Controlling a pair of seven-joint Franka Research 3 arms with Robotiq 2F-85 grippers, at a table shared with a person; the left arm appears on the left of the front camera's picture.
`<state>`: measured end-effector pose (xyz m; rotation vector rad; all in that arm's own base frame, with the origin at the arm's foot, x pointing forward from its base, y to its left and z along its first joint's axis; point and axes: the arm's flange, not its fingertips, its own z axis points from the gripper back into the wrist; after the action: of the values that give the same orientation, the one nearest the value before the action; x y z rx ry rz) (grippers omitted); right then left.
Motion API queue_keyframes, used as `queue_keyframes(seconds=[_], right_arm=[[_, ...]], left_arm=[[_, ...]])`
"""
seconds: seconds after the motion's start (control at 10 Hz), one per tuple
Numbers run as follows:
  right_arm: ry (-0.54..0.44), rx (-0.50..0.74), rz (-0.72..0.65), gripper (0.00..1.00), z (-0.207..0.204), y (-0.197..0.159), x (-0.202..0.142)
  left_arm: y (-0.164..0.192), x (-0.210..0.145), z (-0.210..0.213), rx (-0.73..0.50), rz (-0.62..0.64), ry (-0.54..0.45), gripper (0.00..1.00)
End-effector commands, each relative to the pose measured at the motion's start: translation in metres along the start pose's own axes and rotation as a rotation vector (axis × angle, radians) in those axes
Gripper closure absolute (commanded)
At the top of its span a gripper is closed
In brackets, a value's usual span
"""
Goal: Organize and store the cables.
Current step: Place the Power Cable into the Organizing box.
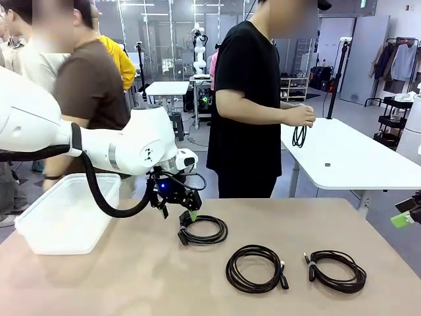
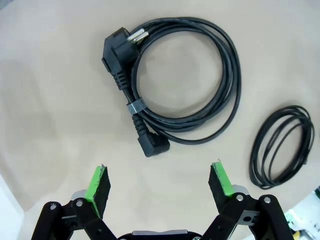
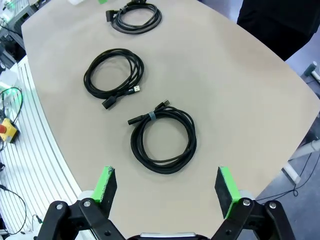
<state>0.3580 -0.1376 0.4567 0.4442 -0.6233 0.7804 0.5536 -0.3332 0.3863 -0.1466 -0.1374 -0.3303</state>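
Note:
Three coiled black cables lie on the tan table (image 1: pixel 118 276). The left one, a power cord (image 1: pixel 204 231) with chunky plugs, sits just below my left gripper (image 1: pixel 189 214), which hangs open above its near edge. In the left wrist view the power cord (image 2: pixel 186 80) lies ahead of the open gripper (image 2: pixel 159 182), not touching it. The middle coil (image 1: pixel 255 268) and the right coil (image 1: pixel 337 270) lie nearer the front edge. My right gripper (image 3: pixel 167 187) is open above the table edge, looking down on the nearest coil (image 3: pixel 163 140), the middle coil (image 3: pixel 114 73) and the power cord (image 3: pixel 136 18).
A white plastic bin (image 1: pixel 66 214) stands at the table's left side, beside the left arm. A person in black (image 1: pixel 247 99) stands behind the table holding a thin cable (image 1: pixel 299 135) over another white table. The right gripper's green pad (image 1: pixel 401 220) shows at the right edge.

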Motion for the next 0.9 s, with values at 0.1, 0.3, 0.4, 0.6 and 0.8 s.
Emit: queue_keyframes(seconds=[0.1,0.3,0.4,0.6,0.8], right_arm=[[-0.005,-0.004,-0.028,0.00,0.001,-0.002,0.003],[-0.005,-0.004,-0.028,0.00,0.001,-0.002,0.003],[-0.005,-0.004,-0.028,0.00,0.001,-0.002,0.003],[-0.005,-0.004,-0.028,0.00,0.001,-0.002,0.003],[-0.005,-0.004,-0.028,0.00,0.001,-0.002,0.003]], left_arm=[[0.002,0.013,-0.020,0.030,-0.001,0.011,0.00],[0.003,0.022,-0.038,0.006,0.034,0.030,0.00],[0.004,0.028,-0.047,0.012,0.041,0.047,0.00],[0.013,0.037,-0.063,-0.017,0.134,0.026,0.00],[0.016,0.041,-0.071,-0.021,0.199,0.025,0.00]])
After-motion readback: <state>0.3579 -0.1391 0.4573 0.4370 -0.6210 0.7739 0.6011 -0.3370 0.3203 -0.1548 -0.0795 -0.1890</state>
